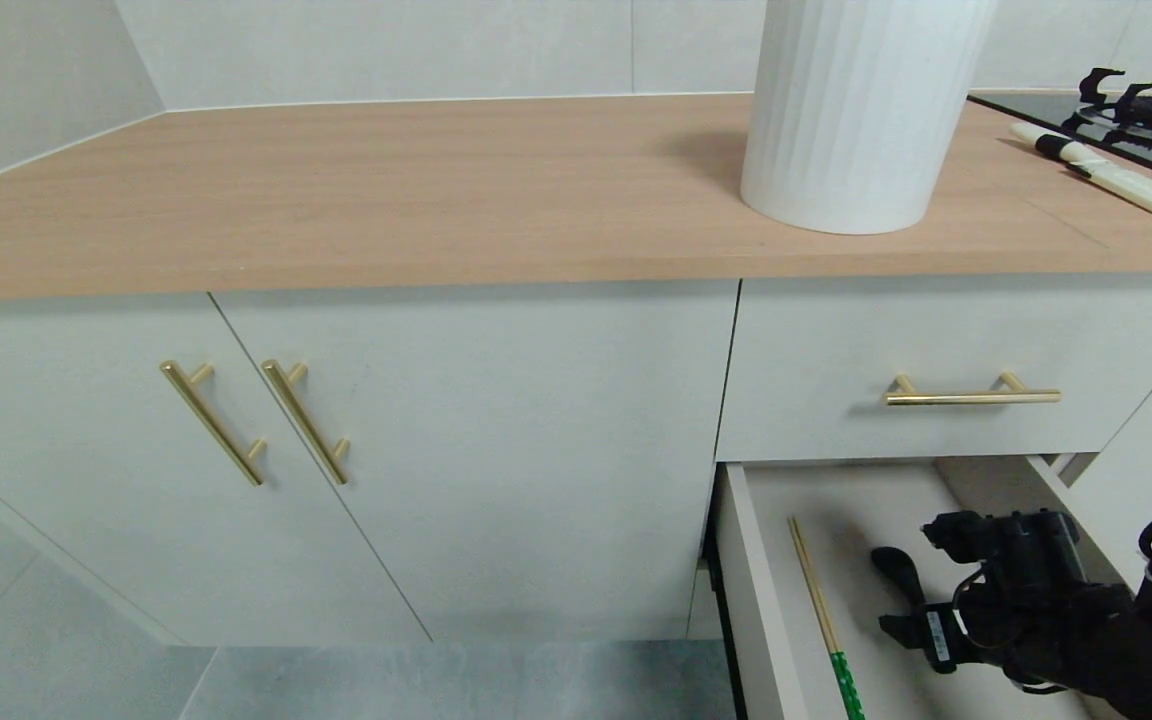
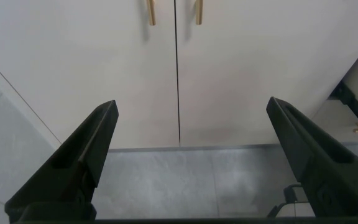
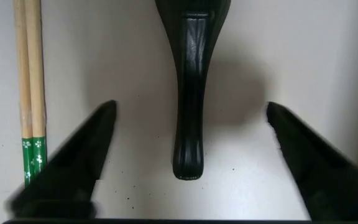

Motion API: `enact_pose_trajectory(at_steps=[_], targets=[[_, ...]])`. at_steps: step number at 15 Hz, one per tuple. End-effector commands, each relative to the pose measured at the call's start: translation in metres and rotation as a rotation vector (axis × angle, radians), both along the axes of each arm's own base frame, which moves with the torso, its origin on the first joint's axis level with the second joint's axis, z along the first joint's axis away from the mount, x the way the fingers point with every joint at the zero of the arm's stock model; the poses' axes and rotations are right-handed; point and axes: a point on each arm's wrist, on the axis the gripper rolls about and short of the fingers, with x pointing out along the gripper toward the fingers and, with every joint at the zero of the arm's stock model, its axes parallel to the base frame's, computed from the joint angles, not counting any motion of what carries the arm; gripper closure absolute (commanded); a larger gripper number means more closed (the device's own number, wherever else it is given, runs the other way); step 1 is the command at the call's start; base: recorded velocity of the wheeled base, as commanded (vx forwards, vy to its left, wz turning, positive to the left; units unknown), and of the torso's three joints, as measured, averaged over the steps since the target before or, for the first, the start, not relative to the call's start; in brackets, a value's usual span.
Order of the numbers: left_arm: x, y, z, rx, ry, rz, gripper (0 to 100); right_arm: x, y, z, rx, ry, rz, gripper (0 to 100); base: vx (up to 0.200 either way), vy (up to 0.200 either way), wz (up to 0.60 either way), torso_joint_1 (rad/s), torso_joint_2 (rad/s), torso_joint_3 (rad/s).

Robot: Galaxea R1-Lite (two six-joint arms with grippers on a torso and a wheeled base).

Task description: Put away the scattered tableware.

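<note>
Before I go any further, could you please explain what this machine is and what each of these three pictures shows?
It is a two-armed robot with pincer grippers. The wide picture comes from its head camera, looking down at a kitchen countertop carrying a white ribbed container and a knife. Below, an open drawer holds chopsticks and a black spoon. The other two pictures come from wrist cameras. The right gripper hangs open over the spoon; the left gripper, open too, faces the cabinet doors. Neither holds anything.

open drawer (image 1: 751, 560) with chopsticks (image 1: 816, 600) and black spoon (image 3: 191, 93); wooden countertop (image 1: 386, 190) with white ribbed canister (image 1: 856, 110), knife (image 1: 1126, 180)
</note>
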Motion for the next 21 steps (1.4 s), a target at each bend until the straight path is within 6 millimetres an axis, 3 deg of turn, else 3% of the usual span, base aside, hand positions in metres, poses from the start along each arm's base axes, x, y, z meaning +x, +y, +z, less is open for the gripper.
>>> enact_pose_trajectory(at_steps=[1, 8, 12, 13, 15, 17, 21], targets=[[0.000, 0.000, 0.000, 0.000, 0.002, 0.000, 0, -0.001, -0.001, 0.008, 0.004, -0.025, -0.002, 0, 0.000, 0.000, 0.00, 0.000, 0.00, 0.000], [0.000, 0.000, 0.000, 0.000, 0.002, 0.000, 0, -0.022, -0.006, 0.080, 0.029, -0.224, -0.007, 0, 0.000, 0.000, 0.00, 0.000, 0.00, 0.000], [0.000, 0.000, 0.000, 0.000, 0.002, 0.000, 0, -0.065, -0.011, 0.162, 0.042, -0.243, 0.010, 0, 0.000, 0.000, 0.00, 0.000, 0.00, 0.000], [0.000, 0.000, 0.000, 0.000, 0.002, 0.000, 0, -0.070, -0.012, 0.169, 0.045, -0.239, 0.011, 0, 0.000, 0.000, 0.00, 0.000, 0.00, 0.000], [0.000, 0.000, 0.000, 0.000, 0.002, 0.000, 0, -0.104, -0.016, 0.211, 0.050, -0.229, 0.016, 0, 0.000, 0.000, 0.00, 0.000, 0.00, 0.000], [0.000, 0.000, 0.000, 0.000, 0.002, 0.000, 0, -0.118, -0.019, 0.226, 0.053, -0.236, 0.016, 0, 0.000, 0.000, 0.00, 0.000, 0.00, 0.000], [0.000, 0.000, 0.000, 0.003, 0.001, 0.000, 0, -0.126, -0.019, 0.229, 0.053, -0.247, 0.024, 0, 0.000, 0.000, 0.00, 0.000, 0.00, 0.000]])
